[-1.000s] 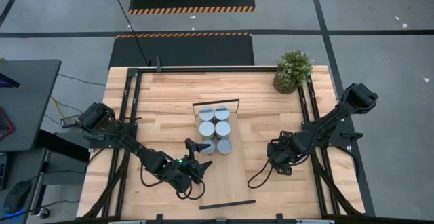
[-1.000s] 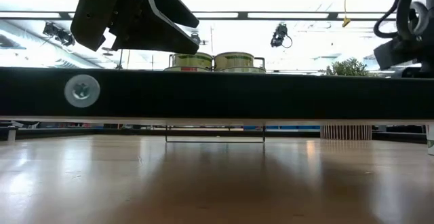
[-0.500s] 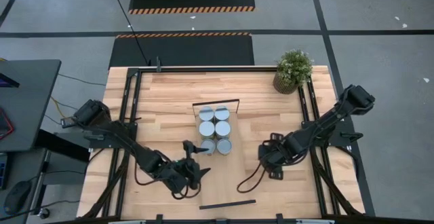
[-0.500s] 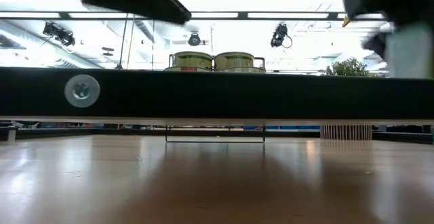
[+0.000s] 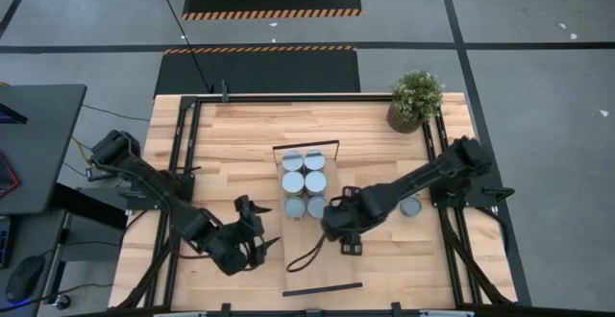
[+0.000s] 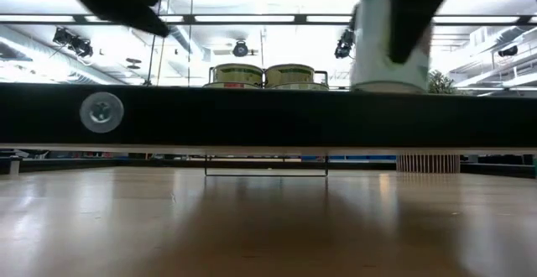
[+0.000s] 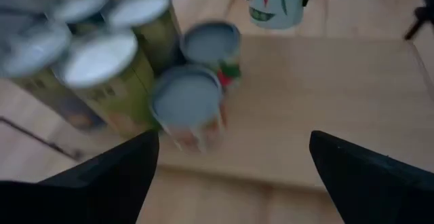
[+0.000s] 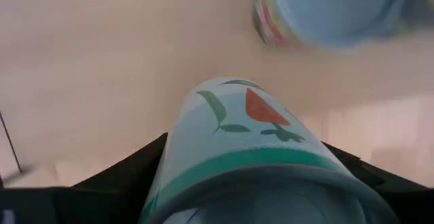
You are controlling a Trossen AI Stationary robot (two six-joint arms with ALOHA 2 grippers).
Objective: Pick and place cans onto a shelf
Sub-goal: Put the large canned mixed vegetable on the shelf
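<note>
The shelf (image 5: 327, 259) is a pale board lying in the middle of the table, with black bars at its short ends. Several cans (image 5: 303, 182) stand in pairs on its far half and also show in the left wrist view (image 7: 102, 61). One more can (image 5: 411, 206) stands on the table to the right. My right gripper (image 5: 336, 219) is over the shelf just right of the nearest pair, shut on a can with a white, green and red label (image 8: 251, 156). My left gripper (image 5: 252, 213) is open and empty, left of the shelf. My right gripper pinches the can's side wall (image 8: 183, 163) between its two fingers (image 8: 122, 176), one on each side. The fingers point almost straight down. The can stands upright in the hold (image 6: 382, 46). The shelf's near bar hides its bottom, so I cannot tell whether it rests on the board.
A potted plant (image 5: 415, 96) stands at the table's far right corner. The shelf's near black bar (image 6: 268, 117) crosses the low view. The near half of the board is bare wood. Black frame rails (image 5: 183, 163) run along the table's left and right sides.
My right gripper has gone toward the table's left with the can, from the right side of the table to above the shelf beside the nearest pair, uncovering a can that stands on the table's right. My left gripper has drawn back from the shelf toward the left edge.
</note>
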